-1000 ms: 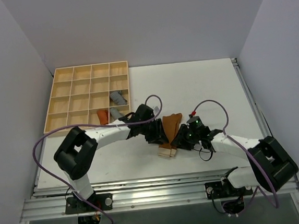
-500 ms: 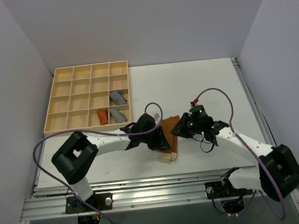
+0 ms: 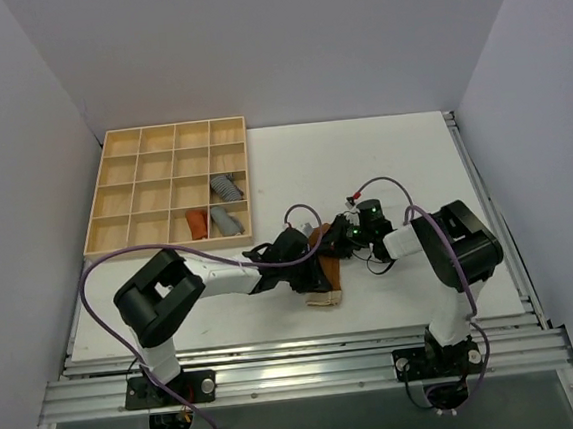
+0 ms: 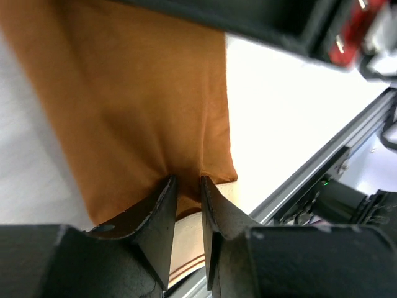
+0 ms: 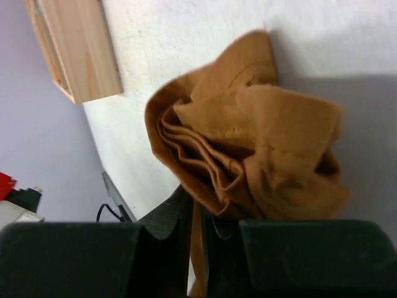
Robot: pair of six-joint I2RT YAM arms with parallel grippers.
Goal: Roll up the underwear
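You're mid-roll: the right gripper (image 5: 196, 208) pinches the bunched end of the underwear (image 4: 136, 93), the left gripper (image 4: 187, 184) pinches its flat end, so next roll the bunch toward the beige waistband end.

Left arm (image 3: 221, 270): upper link rises from the base, elbow folded at near left, white forearm stretched low to the right toward table centre. Left gripper (image 4: 186, 181): black fingers nearly together, narrow slit between the tips, a fold of the caramel-brown fabric underwear (image 4: 142, 93) pinched in it.

Right arm (image 3: 450, 250): stands steeply over its base, forearm doubled back to the left, green wrist lights lit. Right gripper (image 5: 197, 214): fingers close together, a strip of the same fabric clamped between them.

In the top view the two grippers sit just beside each other.
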